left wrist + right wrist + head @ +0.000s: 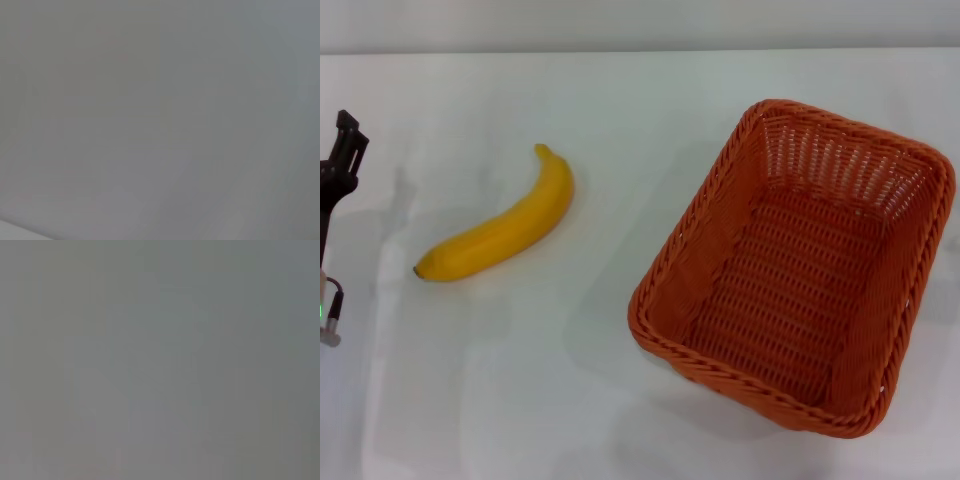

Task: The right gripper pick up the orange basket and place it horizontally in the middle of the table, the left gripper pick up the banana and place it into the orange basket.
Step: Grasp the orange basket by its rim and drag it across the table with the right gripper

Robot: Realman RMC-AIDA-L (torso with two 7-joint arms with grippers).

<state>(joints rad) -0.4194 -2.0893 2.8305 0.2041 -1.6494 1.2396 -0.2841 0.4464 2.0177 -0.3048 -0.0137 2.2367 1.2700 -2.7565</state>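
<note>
Head view alone shows anything — banana (500,228) lying left of my orange basket (800,265) on the table (520,400), apart. My left gripper (345,140) sits at the far left edge, touching nothing; can't tell its opening. Both wrist views — blank grey.

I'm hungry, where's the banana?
In the head view the banana lies on the white table, left of the orange basket and outside it, near the left gripper.
</note>
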